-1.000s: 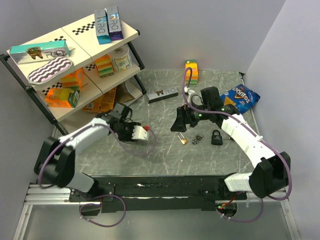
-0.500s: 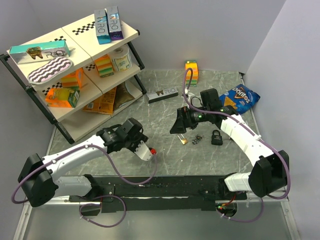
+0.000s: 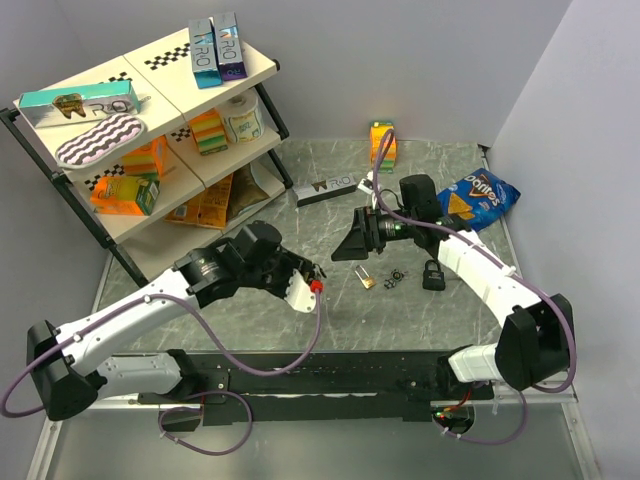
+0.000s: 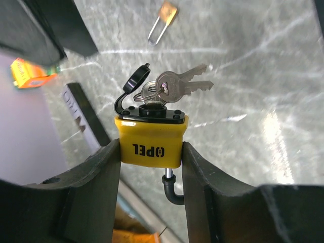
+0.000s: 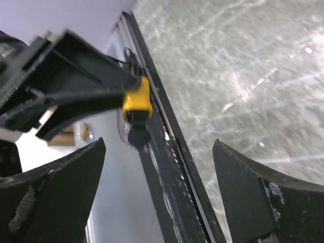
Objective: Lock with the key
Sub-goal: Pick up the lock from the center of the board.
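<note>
The lock (image 4: 151, 144) is a yellow padlock marked OPEL, and my left gripper (image 4: 151, 152) is shut on its body. Its dark curved shackle (image 4: 173, 191) hangs below, between the fingers. The key (image 4: 152, 93) sits in the keyhole on top, under a flipped-up black cap, with two silvery keys (image 4: 185, 83) on its ring. In the top view my left gripper (image 3: 308, 288) is raised over the middle of the table. My right gripper (image 3: 350, 250) is just to its right, open and pointing at it. The right wrist view shows the lock (image 5: 136, 104) ahead of my right gripper (image 5: 159, 152), whose fingers stand wide apart.
A small brass piece with a wire loop (image 3: 365, 280), small dark bits (image 3: 392, 278) and a black padlock (image 3: 432, 274) lie under the right arm. A chips bag (image 3: 480, 195), an orange box (image 3: 383, 143), a black box (image 3: 327, 187) and a stocked shelf (image 3: 150, 130) stand behind.
My left arm has swung right and forward towards the table's middle, carrying the lock towards the right gripper. The right gripper has shifted slightly and stays open.
</note>
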